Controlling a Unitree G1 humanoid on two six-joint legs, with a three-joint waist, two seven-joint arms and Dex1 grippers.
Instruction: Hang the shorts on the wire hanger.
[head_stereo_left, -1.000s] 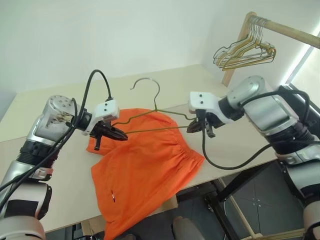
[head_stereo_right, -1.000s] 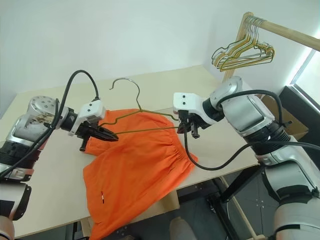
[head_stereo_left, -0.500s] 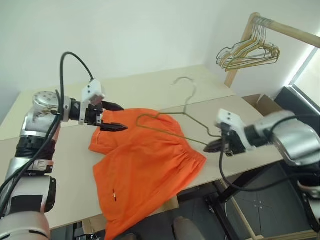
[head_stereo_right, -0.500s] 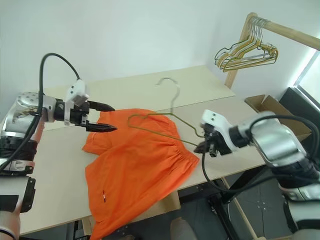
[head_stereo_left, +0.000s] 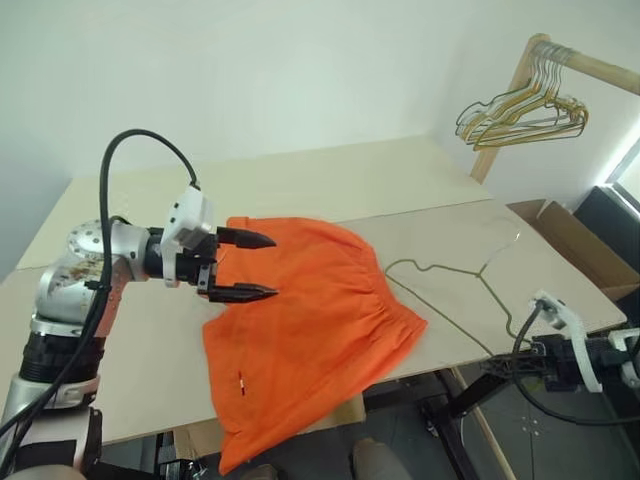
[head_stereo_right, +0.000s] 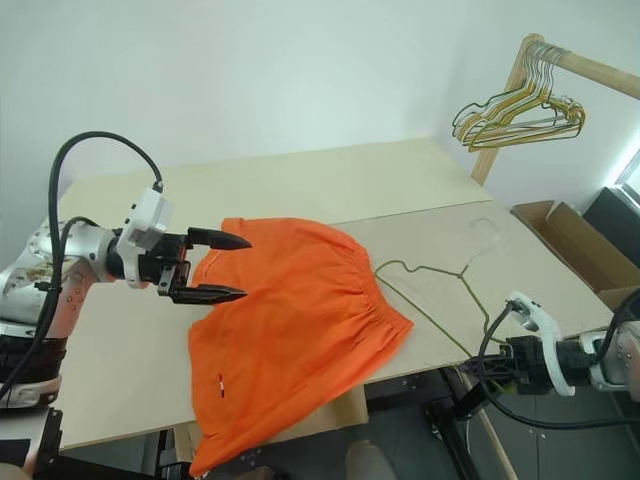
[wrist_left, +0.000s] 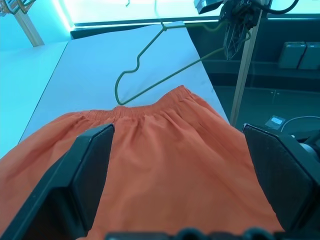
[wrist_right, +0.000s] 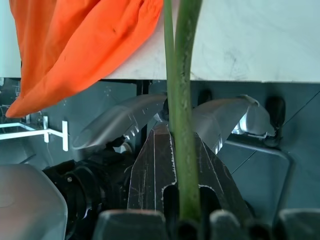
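The orange shorts (head_stereo_left: 310, 320) lie flat on the table (head_stereo_left: 330, 185), one leg drooping over the front edge. My left gripper (head_stereo_left: 272, 266) hovers open over their left part with nothing in it; in the left wrist view its fingers (wrist_left: 90, 175) stand wide apart above the fabric (wrist_left: 170, 165). The wire hanger (head_stereo_left: 440, 268) rests low on the table right of the gathered waistband, hook toward the back. My right gripper (head_stereo_right: 482, 365) is beyond the table's front-right edge, shut on the hanger's wire (wrist_right: 182, 75).
A wooden rack (head_stereo_left: 505, 115) at the back right carries a bunch of gold and dark hangers (head_stereo_left: 525, 115). A cardboard box (head_stereo_left: 575, 245) sits on the floor past the table's right edge. Dark table legs show below the front edge.
My left gripper let go of the hanger, opened and drew back over the shorts. My right gripper swung the hanger right and down off the shorts, ending past the table edge. The camera turned.
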